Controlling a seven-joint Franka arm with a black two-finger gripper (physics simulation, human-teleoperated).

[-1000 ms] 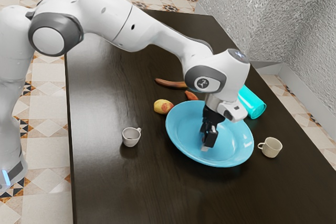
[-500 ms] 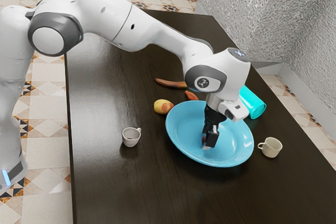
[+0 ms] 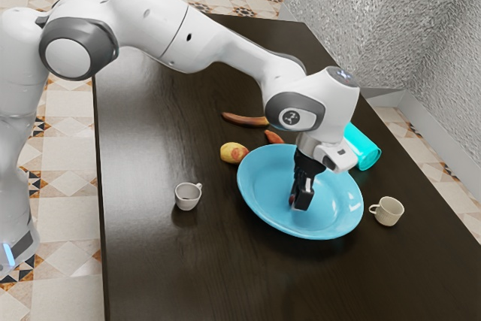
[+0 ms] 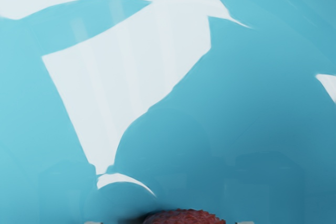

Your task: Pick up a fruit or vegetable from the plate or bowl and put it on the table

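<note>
- The gripper [image 3: 297, 204] is lowered over the blue plate [image 3: 263, 187], fingers [image 3: 304, 198] apart.
- A bumpy red fruit [image 4: 184, 217] is seen between the fingertips, inside the plate; it is gripped by neither side, gaps being left beside it.
- The plate is set on the dark tabletop [image 3: 150, 261].
- Just beside its rim, a yellow-and-red fruit [image 3: 233, 152] and a small reddish piece [image 3: 273, 137] are seen, with a long brown piece [image 3: 244, 119] nearby.
- A white cup [image 3: 188, 196] is placed toward the exterior view's left, a cream mug [image 3: 388, 211] and a cyan cylinder [image 3: 364, 148] toward its right.
</note>
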